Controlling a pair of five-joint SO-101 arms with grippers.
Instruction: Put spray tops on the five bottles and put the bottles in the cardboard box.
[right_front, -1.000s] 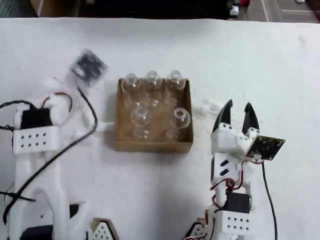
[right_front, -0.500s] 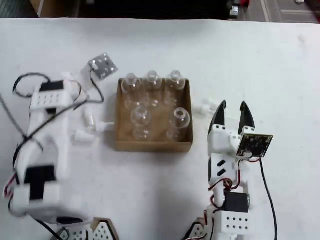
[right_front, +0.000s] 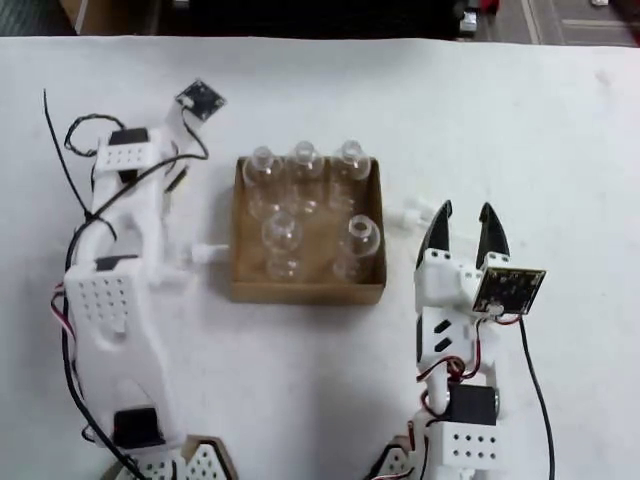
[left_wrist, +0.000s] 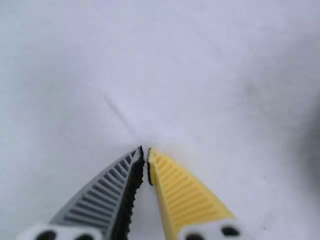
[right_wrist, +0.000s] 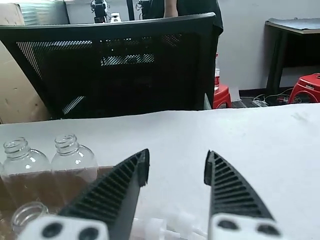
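High view: we see 5 bottles (right_front: 281, 233) in cardboard box (right_front: 305, 292), spray tops (right_front: 207, 250) not yet on; left tool (left_wrist: 145, 152) pressed together, right tool (right_front: 465, 212) spread.

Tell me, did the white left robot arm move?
Yes. The white left arm stretched away from its base, its small perforated block going from beside the near edge of the brown cardboard box to its far edge.

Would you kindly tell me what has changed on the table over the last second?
The left arm swept toward the far side of the table, left of the box; its gripper is shut over bare table. The right gripper shifted slightly, open. The box and its five topless bottles stayed put.
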